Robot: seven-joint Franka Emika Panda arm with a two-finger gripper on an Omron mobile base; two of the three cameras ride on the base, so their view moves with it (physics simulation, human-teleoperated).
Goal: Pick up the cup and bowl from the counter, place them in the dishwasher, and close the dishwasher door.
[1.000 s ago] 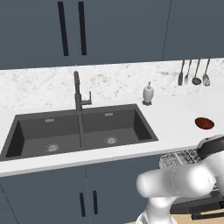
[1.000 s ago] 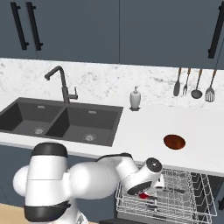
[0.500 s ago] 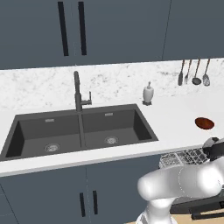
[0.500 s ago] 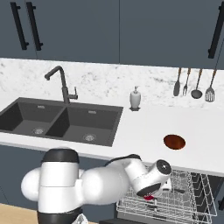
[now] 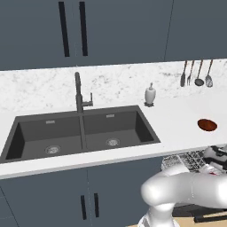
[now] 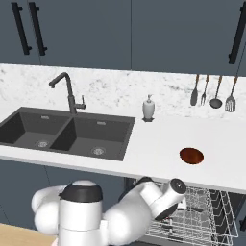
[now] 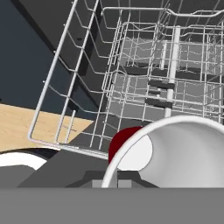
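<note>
Cup right at camera in hand view: red wall, white inside, over silvery wire rack of dishwasher. Fingertips hidden behind cup, so claw opening and hold unclear, probably gripping cup. Arm low at rack, below counter edge. Bowl on counter above rack, well right of sink. Soap bottle behind, near wall.
</note>
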